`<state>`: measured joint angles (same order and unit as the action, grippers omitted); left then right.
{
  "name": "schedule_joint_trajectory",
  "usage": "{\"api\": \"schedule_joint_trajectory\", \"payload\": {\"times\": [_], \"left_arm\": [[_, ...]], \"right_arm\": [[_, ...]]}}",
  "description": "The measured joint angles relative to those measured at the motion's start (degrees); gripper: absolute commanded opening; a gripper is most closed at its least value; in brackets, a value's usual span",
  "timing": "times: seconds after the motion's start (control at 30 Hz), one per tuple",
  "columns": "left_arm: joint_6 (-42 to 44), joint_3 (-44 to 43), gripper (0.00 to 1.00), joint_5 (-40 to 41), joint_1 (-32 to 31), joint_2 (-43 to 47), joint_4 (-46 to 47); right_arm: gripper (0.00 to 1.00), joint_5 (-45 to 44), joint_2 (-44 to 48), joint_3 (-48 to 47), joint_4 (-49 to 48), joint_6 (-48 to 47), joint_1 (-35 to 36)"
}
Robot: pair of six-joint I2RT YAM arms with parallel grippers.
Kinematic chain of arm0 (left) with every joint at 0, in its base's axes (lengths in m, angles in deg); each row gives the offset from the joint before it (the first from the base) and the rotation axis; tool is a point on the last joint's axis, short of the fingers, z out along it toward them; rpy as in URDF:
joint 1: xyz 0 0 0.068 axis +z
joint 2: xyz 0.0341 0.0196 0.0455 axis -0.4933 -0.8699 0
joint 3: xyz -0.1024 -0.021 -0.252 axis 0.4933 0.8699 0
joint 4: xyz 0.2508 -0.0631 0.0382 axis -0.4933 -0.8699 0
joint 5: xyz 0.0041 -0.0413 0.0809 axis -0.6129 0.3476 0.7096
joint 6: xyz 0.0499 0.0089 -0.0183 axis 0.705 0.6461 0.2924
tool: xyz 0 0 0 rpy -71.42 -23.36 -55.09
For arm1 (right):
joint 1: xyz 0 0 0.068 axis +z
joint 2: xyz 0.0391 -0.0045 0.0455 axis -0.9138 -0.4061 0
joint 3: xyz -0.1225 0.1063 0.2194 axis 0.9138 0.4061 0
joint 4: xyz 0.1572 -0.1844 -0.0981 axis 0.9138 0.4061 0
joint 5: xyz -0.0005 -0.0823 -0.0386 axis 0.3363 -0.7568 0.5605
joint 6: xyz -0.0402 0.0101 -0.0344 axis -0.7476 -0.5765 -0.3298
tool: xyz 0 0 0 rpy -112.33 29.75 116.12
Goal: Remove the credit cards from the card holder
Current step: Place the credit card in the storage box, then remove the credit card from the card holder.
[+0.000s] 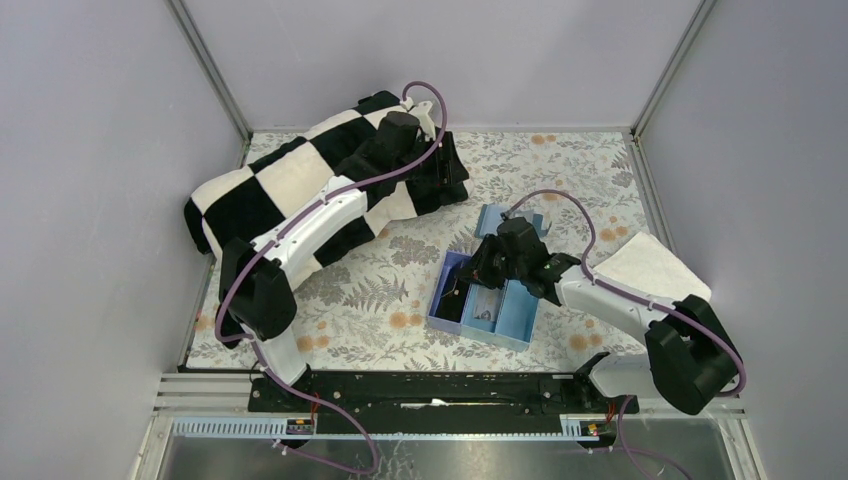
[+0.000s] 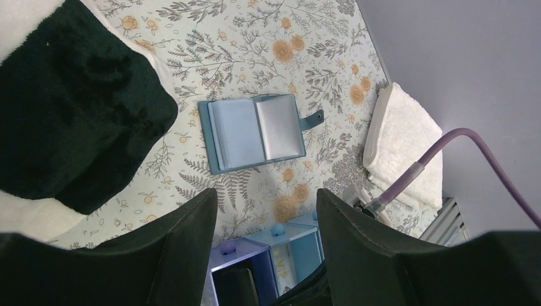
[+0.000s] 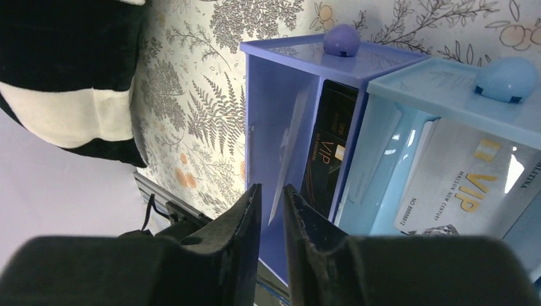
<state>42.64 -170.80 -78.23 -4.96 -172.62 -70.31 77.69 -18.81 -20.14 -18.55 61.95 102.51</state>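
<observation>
The card holder (image 2: 255, 131) lies open on the floral cloth, a blue-teal bifold showing two pale clear pockets; in the top view it (image 1: 497, 218) is partly hidden behind the right arm. My left gripper (image 2: 266, 204) hangs open high above it, holding nothing. My right gripper (image 3: 272, 188) reaches into the purple compartment (image 3: 268, 95) of a blue tray. Its jaws stand slightly apart around the upper edge of a thin pale credit card (image 3: 290, 153) standing on edge there, with gaps on both sides. A black VIP card (image 3: 328, 153) leans in the same compartment. A grey VIP card (image 3: 466, 185) lies in the light-blue compartment.
The three-compartment tray (image 1: 515, 325) sits centre-front under the right arm. A black-and-white checkered blanket (image 1: 290, 185) covers the far left, beneath the left arm. A folded white towel (image 1: 650, 265) lies at the right. Grey walls enclose the table.
</observation>
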Motion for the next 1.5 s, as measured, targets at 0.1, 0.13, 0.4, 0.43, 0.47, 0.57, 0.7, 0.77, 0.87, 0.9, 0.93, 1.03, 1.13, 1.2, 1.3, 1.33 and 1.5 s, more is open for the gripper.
{"api": "schedule_joint_trajectory", "payload": {"times": [0.1, 0.13, 0.4, 0.43, 0.47, 0.57, 0.7, 0.77, 0.87, 0.9, 0.93, 1.03, 1.13, 1.2, 1.3, 1.33, 1.5], "left_arm": [[0.0, 0.0, 0.63, -0.02, 0.09, -0.15, -0.02], [-0.02, 0.0, 0.63, -0.04, 0.09, -0.28, -0.02], [-1.36, -0.68, 0.63, -1.99, 0.09, -3.45, 0.52], [-1.6, -0.96, 0.63, -2.38, 0.09, -4.22, 0.63], [-1.75, -1.16, 0.63, -2.78, 0.09, -4.92, 0.7], [-2.12, -1.81, 0.63, -3.89, 0.04, -7.08, 0.52], [-2.29, -2.56, 0.62, -4.48, -0.24, -9.75, 0.35], [-2.36, -3.34, 0.61, -4.83, -0.37, -11.39, 0.39], [-2.73, -5.51, 0.61, -5.73, -0.46, -15.1, 0.39], [-2.86, -6.47, 0.61, -6.12, -0.46, -16.55, 0.35], [-2.91, -7.56, 0.61, -6.54, -0.55, -18.12, 0.37], [-2.89, -10.71, 0.62, -7.56, -0.87, -22.32, 0.17], [-2.86, -13.77, 0.65, -8.24, -1.09, -26.36, -0.35], [-2.73, -15.45, 0.65, -8.5, -1.25, -28.57, -0.52], [-2.4, -18.43, 0.65, -8.5, -1.57, -31.87, -0.61], [-2.29, -19.5, 0.65, -8.57, -1.66, -33.09, -0.7], [-1.95, -20.55, 0.65, -8.68, -2.14, -36.06, -1.07]], "right_arm": [[0.28, -0.83, -0.04, 0.55, 0.13, 0.07, 0.2], [0.28, -1.44, -0.02, 0.57, 0.68, 0.0, 0.24], [0.28, -8.74, 5.09, -0.39, 6.4, -3.23, 0.28], [0.28, -10.32, 5.53, -1.11, 7.32, -4.24, 0.26], [0.28, -11.72, 5.73, -2.1, 8.13, -5.51, -0.11], [0.27, -12.0, 5.6, -5.16, 9.09, -8.96, -3.43], [0.27, -11.19, 2.67, -8.9, 8.0, -12.9, -11.65], [0.28, -10.99, -0.59, -10.91, 7.06, -14.64, -14.47], [0.28, -9.44, -7.28, -13.88, 5.35, -16.65, -17.59], [0.28, -8.31, -9.42, -14.71, 4.98, -17.0, -18.53], [0.28, -6.88, -12.44, -15.91, 4.59, -17.42, -20.11], [0.28, -3.76, -18.38, -18.14, 4.52, -18.1, -24.22], [0.28, -1.4, -23.15, -20.02, 4.63, -19.21, -27.34], [0.27, -0.5, -25.44, -20.59, 4.52, -19.98, -28.17], [0.27, 0.04, -27.76, -20.59, 4.57, -20.63, -28.22], [0.27, 0.04, -28.22, -20.55, 4.55, -20.74, -28.24], [0.27, 0.52, -28.79, -19.34, 2.69, -20.85, -28.81]]}}
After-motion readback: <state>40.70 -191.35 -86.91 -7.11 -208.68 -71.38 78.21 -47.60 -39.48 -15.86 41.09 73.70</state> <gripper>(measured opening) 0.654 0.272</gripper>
